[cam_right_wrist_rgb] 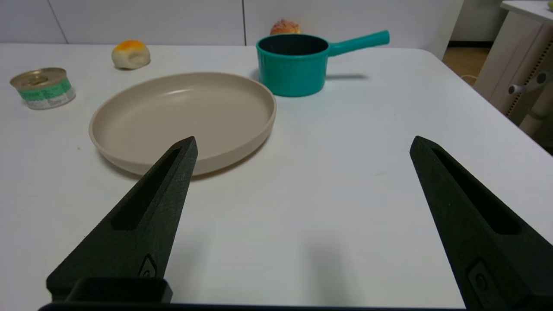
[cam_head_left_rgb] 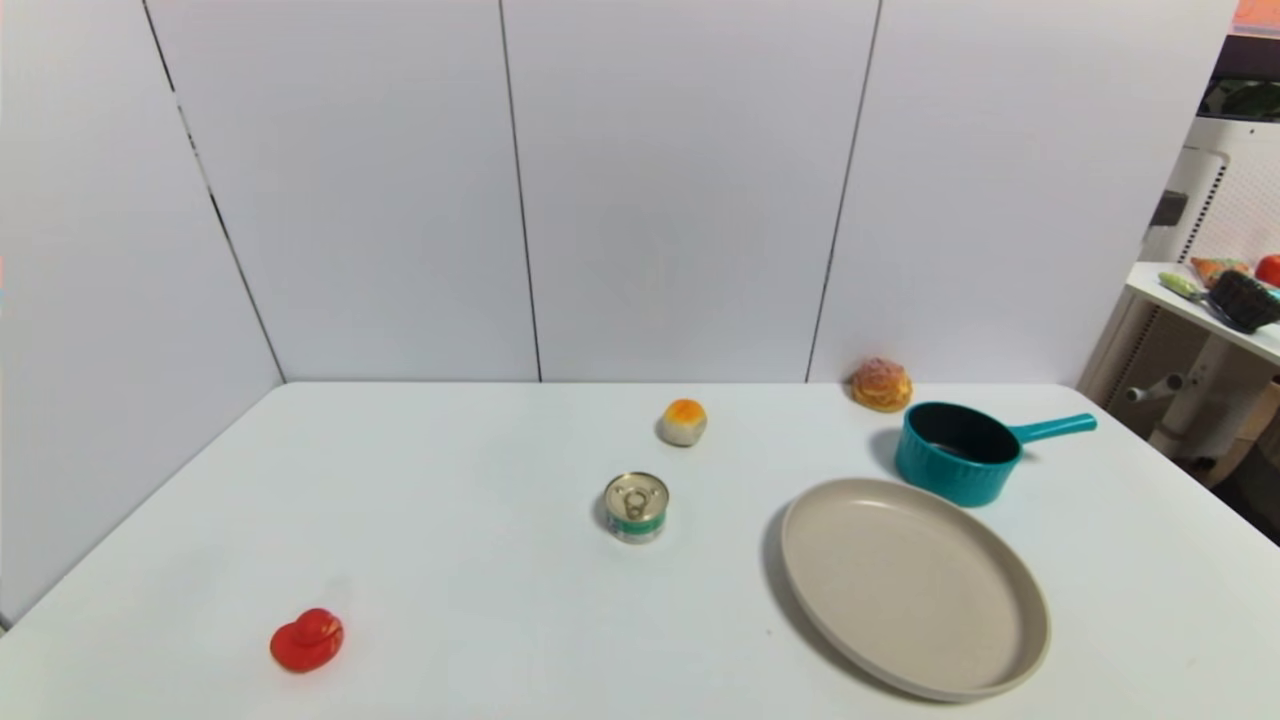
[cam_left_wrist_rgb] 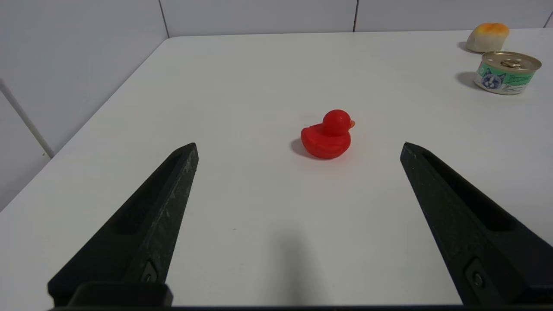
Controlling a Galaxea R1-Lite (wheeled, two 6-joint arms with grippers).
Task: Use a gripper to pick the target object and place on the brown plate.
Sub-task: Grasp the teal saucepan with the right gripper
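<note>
Spread wide and empty, the right gripper [cam_right_wrist_rgb: 302,144] hangs near the large round beige-tan plate [cam_right_wrist_rgb: 129,160], so it should reach past it to the small teal ribbed saucepan [cam_right_wrist_rgb: 293,67] just beyond, gripping the rim squarely, while the equally open left gripper [cam_left_wrist_rgb: 298,144] idles.

White table [cam_head_left_rgb: 450,560] carries: teal saucepan [cam_head_left_rgb: 958,452]; tan plate [cam_head_left_rgb: 912,584]; tin can [cam_head_left_rgb: 636,507]; red duck [cam_head_left_rgb: 307,640]; bun [cam_head_left_rgb: 684,421]; cream puff [cam_head_left_rgb: 881,385].

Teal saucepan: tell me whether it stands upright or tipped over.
Upright. The teal ribbed saucepan sits on the white table with its dark opening facing up and its straight handle level.
</note>
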